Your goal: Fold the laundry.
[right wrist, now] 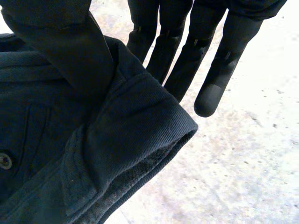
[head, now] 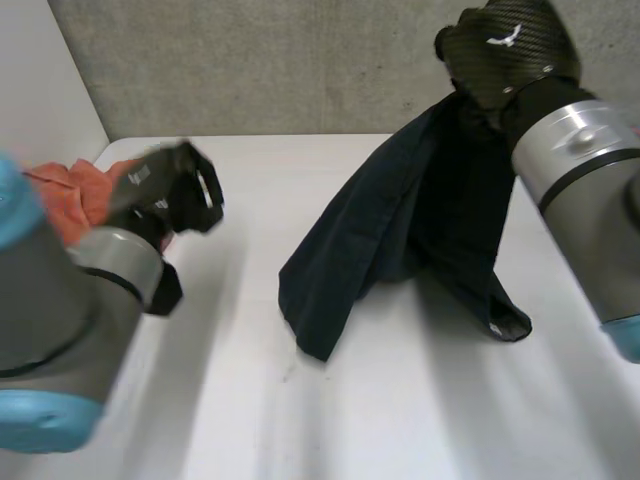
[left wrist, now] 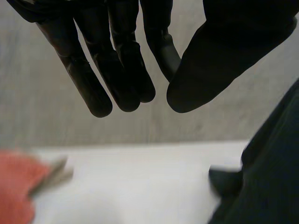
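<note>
Bird logo, no txt: right robot hand

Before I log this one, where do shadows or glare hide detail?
Head view: the dark garment throws soft shadow on the table, sheen on the right arm. Left wrist view: the open left hand reads as silhouette. Right wrist view: table glares bright past the right hand; garment seams readable.

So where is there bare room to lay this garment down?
Free: the near table in front of the dark garment held by the right hand, and the strip between it and the left hand. Crowded: the far left corner, with the orange cloth.
</note>
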Controlling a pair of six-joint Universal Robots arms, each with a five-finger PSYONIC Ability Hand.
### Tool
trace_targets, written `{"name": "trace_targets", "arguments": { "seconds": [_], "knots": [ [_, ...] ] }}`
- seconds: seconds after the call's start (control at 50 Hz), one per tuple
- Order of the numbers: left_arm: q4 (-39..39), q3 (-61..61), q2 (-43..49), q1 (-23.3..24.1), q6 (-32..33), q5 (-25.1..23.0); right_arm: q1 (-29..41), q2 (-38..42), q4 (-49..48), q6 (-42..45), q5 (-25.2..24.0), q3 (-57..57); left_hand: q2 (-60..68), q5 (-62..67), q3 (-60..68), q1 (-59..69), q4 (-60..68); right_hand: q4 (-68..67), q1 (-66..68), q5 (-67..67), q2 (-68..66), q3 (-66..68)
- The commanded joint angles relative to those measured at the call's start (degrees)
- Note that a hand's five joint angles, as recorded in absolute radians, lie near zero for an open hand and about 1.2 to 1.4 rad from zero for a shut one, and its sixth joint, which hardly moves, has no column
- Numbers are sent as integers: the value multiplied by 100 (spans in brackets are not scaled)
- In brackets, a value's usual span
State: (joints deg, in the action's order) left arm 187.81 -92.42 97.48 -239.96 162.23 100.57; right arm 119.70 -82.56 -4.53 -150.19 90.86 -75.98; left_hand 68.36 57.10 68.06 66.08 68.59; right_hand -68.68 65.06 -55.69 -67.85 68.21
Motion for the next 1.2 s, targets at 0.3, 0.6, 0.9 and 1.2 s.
{"name": "trace_targets", "arguments": {
  "seconds": [0.3, 0.6, 0.9, 1.2],
  "knots": [
    [-332, -1103, 411, 757, -236, -328, 432, 416, -4, 78, 248, -66, -4286, -4161, -4257, -4059, -4309, -1132, 1494, -1431, -1215, 1179],
    [-148, -14, 2010, 1680, -525, -91, 511, 372, -188, 60, 353, -224, -3728, -3603, -3699, -3501, -3751, -1132, 1494, -1431, -1215, 1179],
    [-226, 1532, 3153, 1742, -456, 472, 476, 153, -241, -19, 327, -566, -3695, -3570, -3666, -3468, -3718, -1132, 1494, -1431, -1215, 1179],
    [-324, 2509, 3909, 1778, 107, 498, 432, 91, -259, -72, 283, -716, -3897, -3772, -3868, -3670, -3920, -1132, 1494, -1431, -1215, 1179]
  ]
}}
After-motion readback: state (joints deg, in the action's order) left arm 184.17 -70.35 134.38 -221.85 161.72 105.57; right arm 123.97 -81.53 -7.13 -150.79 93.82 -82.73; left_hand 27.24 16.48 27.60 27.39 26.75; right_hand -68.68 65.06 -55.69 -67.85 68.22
